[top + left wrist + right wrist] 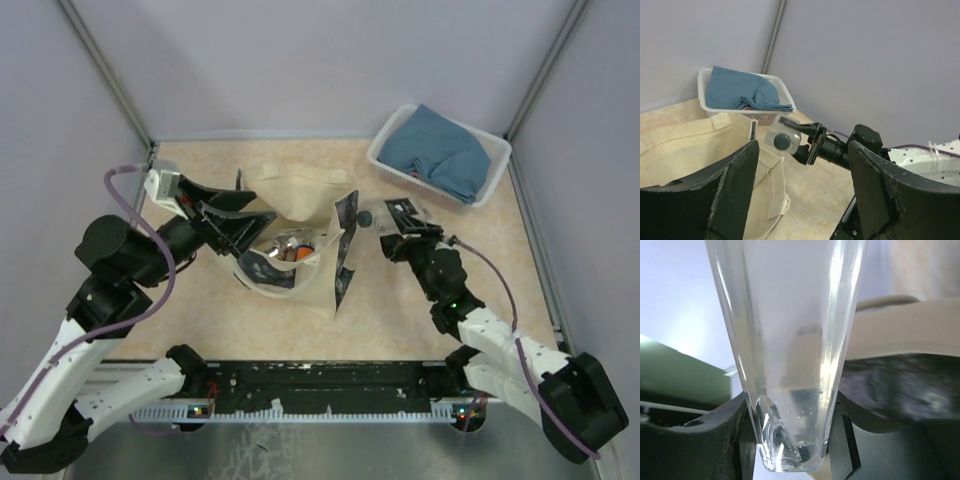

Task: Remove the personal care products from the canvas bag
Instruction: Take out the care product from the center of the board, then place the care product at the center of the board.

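Right wrist view: a clear bottle point(790, 340) is being gripped by the right claw point(790, 425), outside the canvas bag point(315, 278); the left claw point(243, 217) is being held open above the bag.

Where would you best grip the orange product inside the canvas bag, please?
Grip the orange product across its body, probably from above through the open mouth of the canvas bag: it lies low, cloth walls all round. The open left claw above the bag is nearest; the right claw holds a clear bottle.
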